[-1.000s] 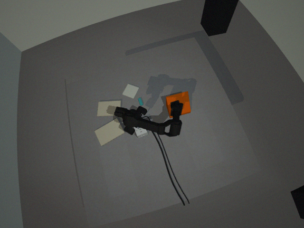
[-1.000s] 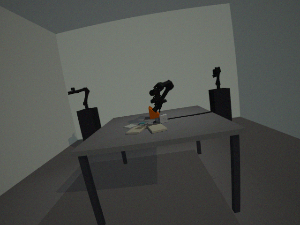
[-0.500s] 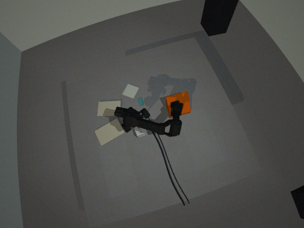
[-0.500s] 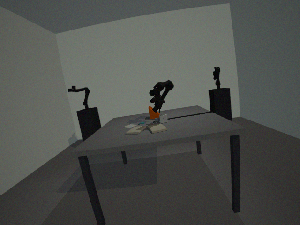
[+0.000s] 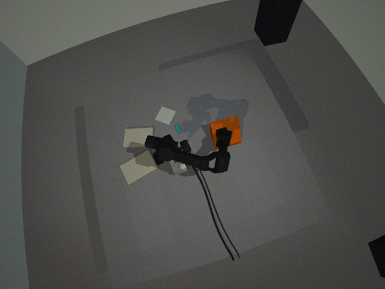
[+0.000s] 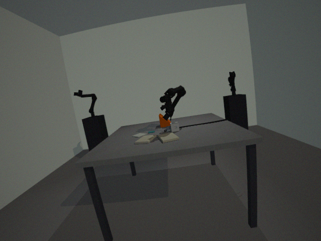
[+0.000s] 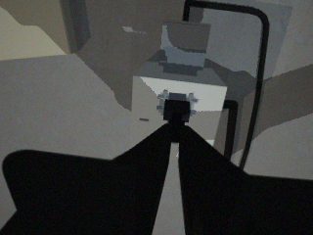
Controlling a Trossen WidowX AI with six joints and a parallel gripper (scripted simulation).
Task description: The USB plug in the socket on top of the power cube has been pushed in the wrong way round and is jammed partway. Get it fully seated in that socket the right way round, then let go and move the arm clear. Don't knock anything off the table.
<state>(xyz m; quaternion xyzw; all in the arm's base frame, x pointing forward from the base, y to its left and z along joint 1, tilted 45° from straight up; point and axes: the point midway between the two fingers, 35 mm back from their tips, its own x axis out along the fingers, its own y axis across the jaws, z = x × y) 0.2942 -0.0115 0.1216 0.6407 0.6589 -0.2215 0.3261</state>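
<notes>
Pinching the small black USB plug [image 7: 175, 110] in my black parallel-jaw gripper [image 7: 174, 128], I hold it directly over the pale grey power cube [image 7: 182, 94] (its socket lies straight ahead along my fingers).

The room has pale green-grey walls [image 6: 155, 65] and a dark grey floor [image 6: 181, 207], and the light is dim. A big grey table [image 6: 212, 140] stands on dark legs [image 6: 251, 181] in the middle. Two black stands [image 6: 94, 129] wait past its far corners.

Bare lab: table [image 6: 207, 140], pedestal arms [image 6: 234, 103]
</notes>
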